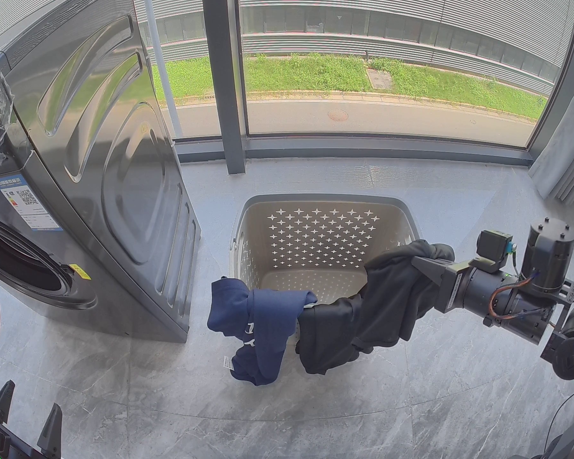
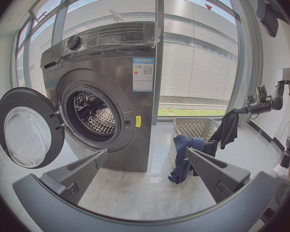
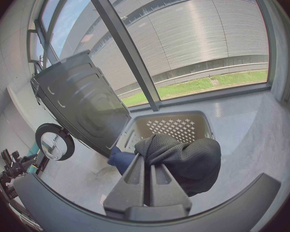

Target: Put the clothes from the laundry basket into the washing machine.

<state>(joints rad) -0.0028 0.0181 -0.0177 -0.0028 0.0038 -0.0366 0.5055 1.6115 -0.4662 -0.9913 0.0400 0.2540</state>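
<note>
Head view puts the laundry basket (image 1: 325,199) in the middle of the floor, with the washing machine (image 1: 108,160) to its left and the right pincer (image 1: 427,264) above the basket's right rim, clamped on a black garment (image 1: 376,307). The cloth hangs from the pincer and trails down over the near rim. Just left of it, a navy garment (image 1: 258,326) is draped over that same rim. The left pincer (image 1: 27,412) sits low at the near left, spread wide and holding nothing.

The step in hand looks like lifting the black garment out. To do it well I would raise it until the trailing hem is free of the rim — it lies against the navy piece and could drag it onto the floor. Then carry it left round the machine's corner and push it deep into the drum before letting go.

The right wrist view shows the grip close up, with the pincer (image 3: 147,160) pressed narrow and the mesh cloth bunched at its tip. The left wrist view, taken between the wide-set fingers (image 2: 100,158), faces the machine's front. It shows the drum (image 2: 93,113) open and the door (image 2: 29,132) swung fully aside — the head view catches little more than the opening's edge.
</note>
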